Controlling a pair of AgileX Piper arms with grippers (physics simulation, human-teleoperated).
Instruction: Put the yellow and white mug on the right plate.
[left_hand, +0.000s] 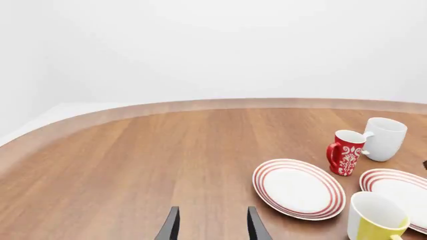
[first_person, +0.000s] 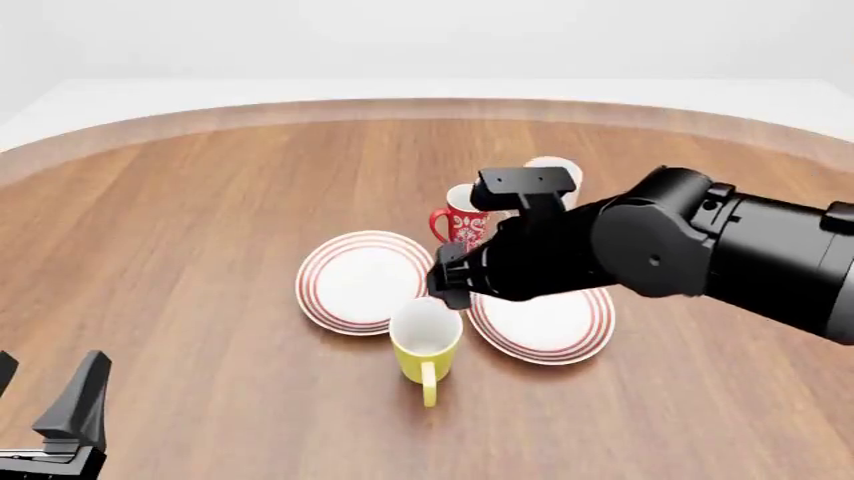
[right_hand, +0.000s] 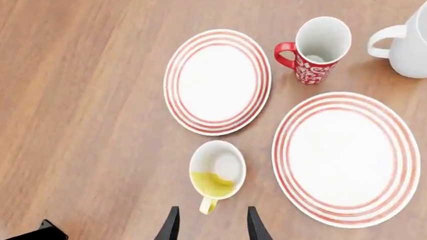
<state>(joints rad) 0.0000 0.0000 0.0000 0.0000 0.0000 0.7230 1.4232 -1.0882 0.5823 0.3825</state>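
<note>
Upright on the wooden worktop (first_person: 200, 220), the yellow and white mug (first_person: 426, 340) is seen standing just in front of the gap between the two plates, its loop handle turned toward the arms' side. Its outside is a smooth yellow and its inside white; nothing is seen in it from the right wrist view. The right plate (first_person: 547, 325), round, white and ringed with thin red lines at its rim, is set just beside the mug, and its visible surface is bare. The left plate (first_person: 358, 280), alike in pattern, is laid close to it and is bare too.

The right end effector (right_hand: 209, 227) is held above the mug, pointed steeply downward, with its two dark fingers spread apart and nothing between them; the mug's handle is seen just ahead of the gap. The bulky black right arm (first_person: 694, 250) is stretched in over the right plate.

Behind the plates a tall red mug (right_hand: 316, 50) with a white pattern is stood, its white interior empty as far as can be seen, and beside it a larger white mug (right_hand: 410, 45).

The left end effector (first_person: 54, 405) is kept low at the near left, well apart from the crockery, its fingers parted and empty.
</note>
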